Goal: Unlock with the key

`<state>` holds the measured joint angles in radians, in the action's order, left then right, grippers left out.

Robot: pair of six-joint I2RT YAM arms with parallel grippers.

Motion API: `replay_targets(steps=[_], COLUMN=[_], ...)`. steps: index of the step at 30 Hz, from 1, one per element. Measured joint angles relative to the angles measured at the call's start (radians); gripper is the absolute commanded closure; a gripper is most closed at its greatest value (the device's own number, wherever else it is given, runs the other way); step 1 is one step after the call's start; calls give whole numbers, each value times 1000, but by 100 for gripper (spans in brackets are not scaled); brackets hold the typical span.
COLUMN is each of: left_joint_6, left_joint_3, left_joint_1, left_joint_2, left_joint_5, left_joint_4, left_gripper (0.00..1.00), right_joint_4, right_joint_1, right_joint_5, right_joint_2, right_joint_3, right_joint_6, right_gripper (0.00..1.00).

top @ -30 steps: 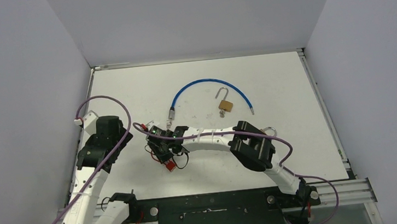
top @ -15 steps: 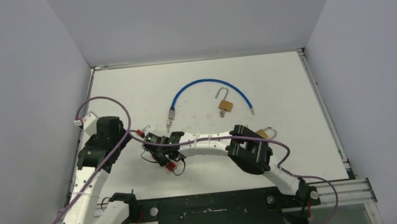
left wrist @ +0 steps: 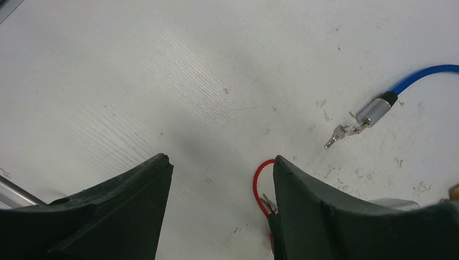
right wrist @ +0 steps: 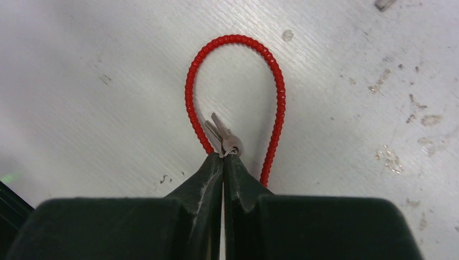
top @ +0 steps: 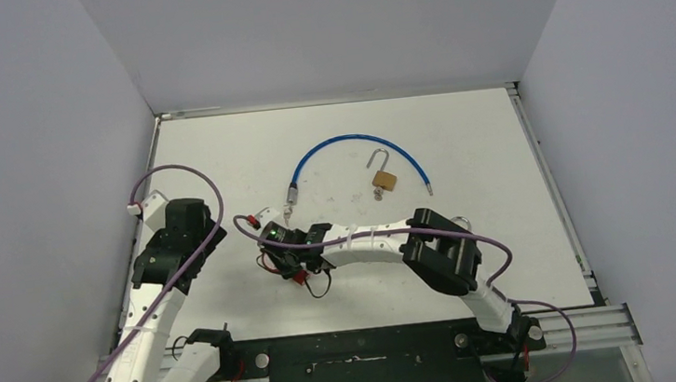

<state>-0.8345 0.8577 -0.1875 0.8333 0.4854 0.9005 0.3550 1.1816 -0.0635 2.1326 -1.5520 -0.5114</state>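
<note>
No words, numbers or signs can be read on the padlock (top: pixel 385 181), the keys (right wrist: pixel 222 135) or the table (top: pixel 218 146).

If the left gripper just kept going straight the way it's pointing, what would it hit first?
Probably the bare table: the open left gripper tilts down at it, nothing between its fingers. The red cord lies just aside, by one finger.

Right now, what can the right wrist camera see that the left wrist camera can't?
Only the right wrist view shows the whole red beaded loop, with the little keys poking out at the tips of the shut right claw. Only the left wrist view shows the blue cable with its metal end, and the open left claw. Both show the white table, and the left wrist view also catches a small bit of the red beaded loop.
</note>
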Motion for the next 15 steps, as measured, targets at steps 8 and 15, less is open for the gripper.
replay_targets(steps=[8, 15], left_joint_6=[-4, -24], left_joint_3=[-12, -40], left_joint_1=[0, 0], left_joint_2=[0, 1], left_joint_5=[-35, -98], left_joint_4=[-9, -28], left_gripper=[34, 32], right_joint_4=[-121, -220], right_joint_1=[-23, -61], right_joint_5=[3, 16], right_joint_2=[-156, -225], right_joint_3=[177, 259], right_joint_6=[2, -24], right_gripper=[100, 100])
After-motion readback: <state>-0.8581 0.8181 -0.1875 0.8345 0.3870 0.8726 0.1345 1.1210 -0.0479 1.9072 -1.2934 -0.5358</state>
